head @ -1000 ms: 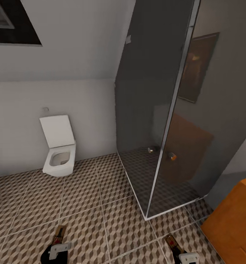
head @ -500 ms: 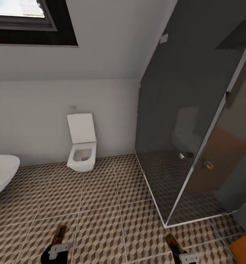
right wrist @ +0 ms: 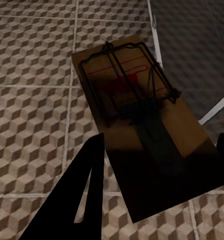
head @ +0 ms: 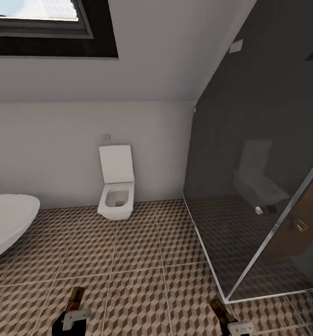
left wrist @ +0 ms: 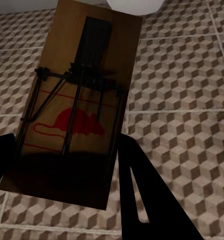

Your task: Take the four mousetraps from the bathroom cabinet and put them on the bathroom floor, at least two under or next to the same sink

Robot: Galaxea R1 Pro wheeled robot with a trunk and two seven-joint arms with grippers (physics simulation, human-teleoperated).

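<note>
Over the tiled floor [head: 142, 261], each arm carries a trap. The left gripper [left wrist: 66, 165] is clamped on one mousetrap [left wrist: 76, 105], and the right gripper [right wrist: 157, 170] is clamped on another trap [right wrist: 137, 120]; both hang above the tiles, not yet set down. Ahead stand a toilet [head: 115, 186], a tub edge [head: 7, 219] and a glass shower [head: 259, 196]. Judging by this, two traps are fetched and in transit; the sink must still be reached, and the other two traps are unaccounted for.

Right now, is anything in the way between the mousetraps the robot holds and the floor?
Nothing visible is. The left gripper holds one mousetrap and the right gripper holds another mousetrap, each above bare patterned floor. The toilet and bathtub stand farther off.
</note>
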